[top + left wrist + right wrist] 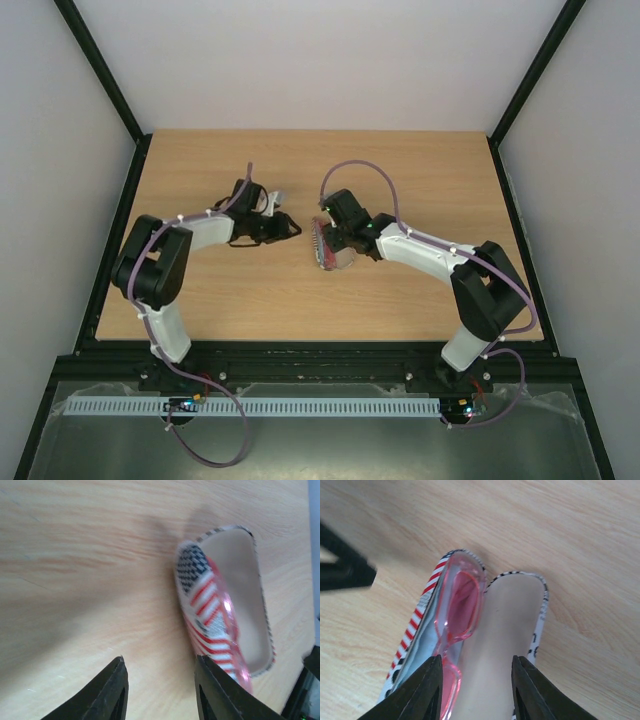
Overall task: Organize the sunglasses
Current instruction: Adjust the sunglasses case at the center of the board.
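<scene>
Bright, even light falls from overhead on the table (pixel 300 300), without glare. In the left wrist view the case (pixel 210 615) is soft and smeared — its stripes run together — and a broad faint shadow lies on the wood left of the case and just above it. In the right wrist view the sunglasses (pixel 462 600) in the case look fairly sharp.

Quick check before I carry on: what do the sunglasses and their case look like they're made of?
The sunglasses: likely glossy translucent plastic, pink-red; light passes through frame and lenses. The case: probably printed fabric or leatherette outside, flag stripes showing, with a matte cream lining, perhaps felt; texture too blurred to confirm.
</scene>
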`<control>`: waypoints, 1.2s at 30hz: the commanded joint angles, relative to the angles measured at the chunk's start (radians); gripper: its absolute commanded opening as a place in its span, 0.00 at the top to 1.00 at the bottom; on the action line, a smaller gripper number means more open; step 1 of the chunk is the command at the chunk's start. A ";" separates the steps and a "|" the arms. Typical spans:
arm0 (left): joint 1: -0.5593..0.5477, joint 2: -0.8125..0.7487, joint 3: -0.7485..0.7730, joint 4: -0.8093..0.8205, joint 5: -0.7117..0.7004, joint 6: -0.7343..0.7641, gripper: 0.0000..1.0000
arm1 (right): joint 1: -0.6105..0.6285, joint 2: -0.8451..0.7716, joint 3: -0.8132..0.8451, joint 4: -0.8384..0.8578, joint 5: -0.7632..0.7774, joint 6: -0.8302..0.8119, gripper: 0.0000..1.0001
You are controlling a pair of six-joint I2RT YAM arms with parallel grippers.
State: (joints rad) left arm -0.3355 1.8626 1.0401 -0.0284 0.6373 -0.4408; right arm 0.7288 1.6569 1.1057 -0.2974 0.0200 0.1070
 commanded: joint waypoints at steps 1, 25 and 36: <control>-0.089 -0.083 -0.078 0.163 -0.019 -0.134 0.59 | -0.012 -0.007 0.008 0.027 0.109 0.120 0.61; -0.146 -0.035 -0.157 0.334 -0.028 -0.292 0.78 | -0.213 -0.016 -0.210 0.235 -0.290 0.475 0.45; -0.145 -0.002 -0.155 0.341 -0.014 -0.293 0.85 | -0.213 0.027 -0.201 0.268 -0.320 0.486 0.47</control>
State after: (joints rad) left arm -0.4831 1.8381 0.8906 0.2863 0.6044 -0.7307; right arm 0.5182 1.6630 0.9039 -0.0494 -0.3058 0.5743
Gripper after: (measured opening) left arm 0.161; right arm 0.516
